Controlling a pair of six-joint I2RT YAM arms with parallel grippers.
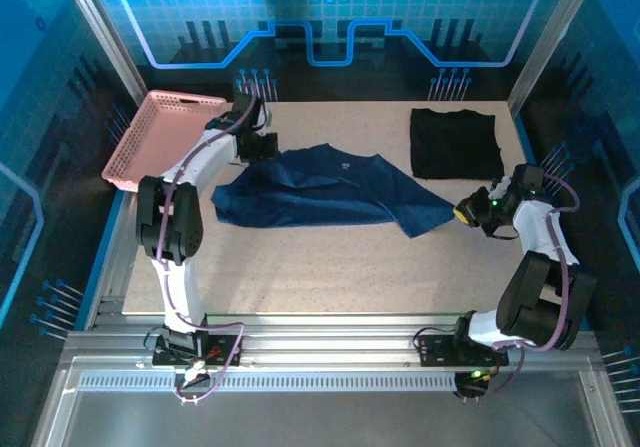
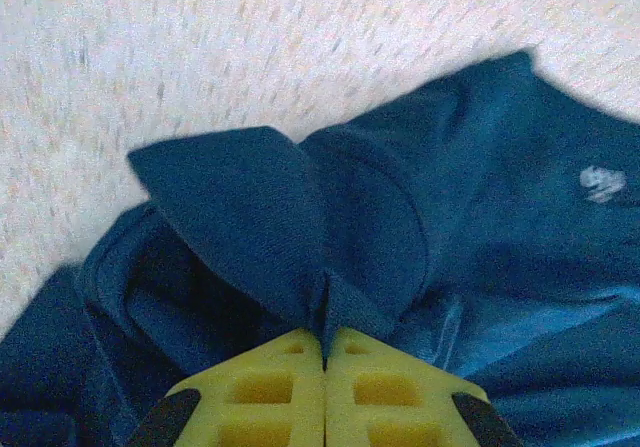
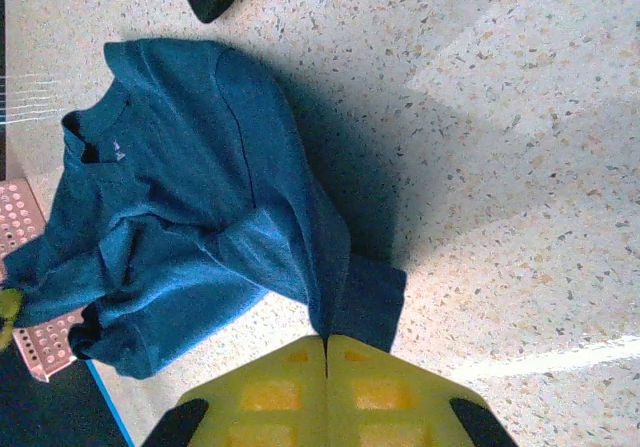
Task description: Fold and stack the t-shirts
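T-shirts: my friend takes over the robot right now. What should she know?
left gripper: shut on one end of the navy t-shirt.
right gripper: shut on its other end.
The navy t-shirt lies rumpled and unfolded across the middle of the table.
The black t-shirt lies folded at the far right.
Done: black one folded.
Left: fold the navy one, then stack both.

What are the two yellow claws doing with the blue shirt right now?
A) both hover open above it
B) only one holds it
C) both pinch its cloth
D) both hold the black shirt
C: the left gripper and the right gripper are each shut on a fold of the navy t-shirt.
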